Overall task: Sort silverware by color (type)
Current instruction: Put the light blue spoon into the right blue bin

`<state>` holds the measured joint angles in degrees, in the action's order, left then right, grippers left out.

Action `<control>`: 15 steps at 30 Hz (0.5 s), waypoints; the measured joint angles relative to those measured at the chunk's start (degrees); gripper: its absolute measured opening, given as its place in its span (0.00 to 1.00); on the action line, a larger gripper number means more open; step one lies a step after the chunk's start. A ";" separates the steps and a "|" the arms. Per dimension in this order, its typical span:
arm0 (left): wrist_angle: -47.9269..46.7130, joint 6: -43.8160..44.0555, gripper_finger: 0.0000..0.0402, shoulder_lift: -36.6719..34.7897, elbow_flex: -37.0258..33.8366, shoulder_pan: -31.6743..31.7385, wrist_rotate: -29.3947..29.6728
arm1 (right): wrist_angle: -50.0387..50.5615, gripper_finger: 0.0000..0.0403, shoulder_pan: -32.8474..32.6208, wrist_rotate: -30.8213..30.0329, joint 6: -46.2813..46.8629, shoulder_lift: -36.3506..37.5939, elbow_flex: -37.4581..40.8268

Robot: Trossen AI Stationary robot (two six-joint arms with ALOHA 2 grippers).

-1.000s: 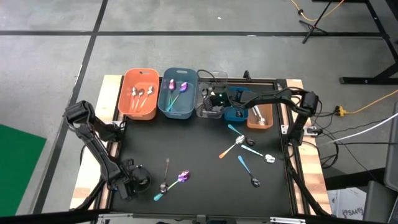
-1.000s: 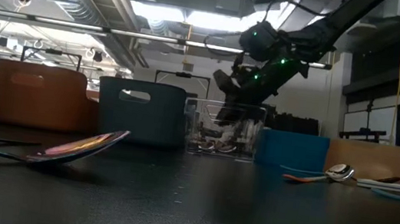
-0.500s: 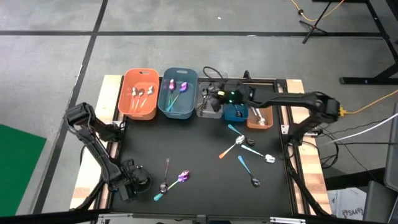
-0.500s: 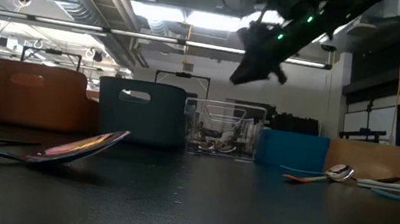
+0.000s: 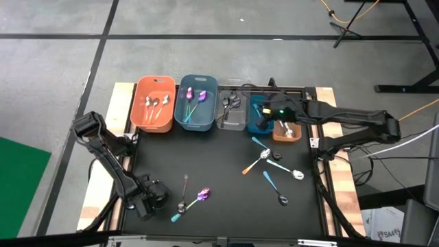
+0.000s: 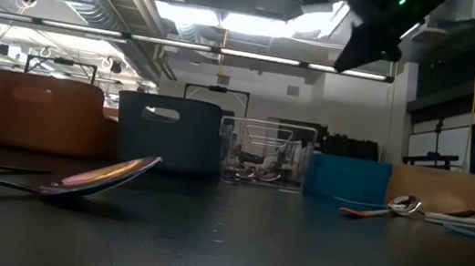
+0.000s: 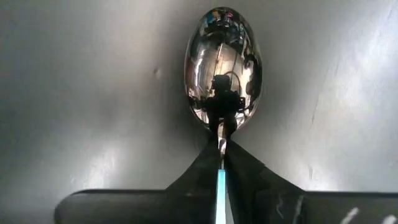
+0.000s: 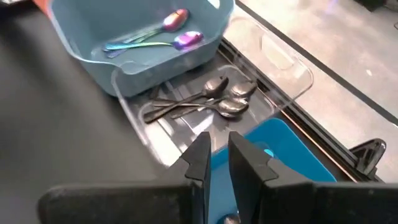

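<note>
Surface: black table top [image 5: 219,165] on a light wooden frame, grey floor around it.
Bins: five in a row along the far edge, namely orange bin [image 5: 153,85], grey-blue bin [image 5: 197,81], clear bin [image 5: 232,124], blue bin [image 5: 258,127], brown bin [image 5: 286,137].
Orange bin contents: silver spoons [image 5: 157,101].
Grey-blue bin contents: two iridescent purple spoons [image 8: 175,28] with teal handles.
Clear bin contents: several black spoons [image 8: 217,97], piled loosely together.
Brown bin contents: silver utensils [image 5: 287,126], partly under the right arm.
Loose silverware, right side: orange-handled spoon [image 5: 255,163], blue-handled spoon [image 5: 269,181] and a few more, scattered near one another on the table.
Loose silverware, left front: dark-handled spoon [image 5: 183,192] and purple spoon [image 5: 195,200], just beside each other (the purple one lying low in the foreground of the low view).
Right gripper [image 5: 271,112]: held high over the blue bin, near the clear bin; fingers drawn close with a thin gap between them, nothing seen between them.
Left gripper [image 5: 149,199]: down at the table's left front corner, fingertips closed together on the handle of a shiny silver spoon [image 7: 222,68]; bowl pointing straight away from the wrist camera, over the dark table surface.
</note>
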<state>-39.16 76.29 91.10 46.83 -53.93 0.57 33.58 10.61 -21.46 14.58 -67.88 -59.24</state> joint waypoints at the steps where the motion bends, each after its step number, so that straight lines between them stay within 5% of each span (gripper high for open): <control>1: 0.18 -0.27 0.02 -0.05 -0.02 0.47 0.62 | 0.60 0.12 -0.57 -0.01 0.03 1.25 0.00; 15: 1.54 -16.30 0.02 -0.22 3.96 9.96 1.12 | 3.54 0.12 -6.66 1.06 2.10 8.16 0.00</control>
<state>-37.62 59.99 90.88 50.79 -43.97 1.68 37.12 3.95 -20.40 16.69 -59.72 -59.24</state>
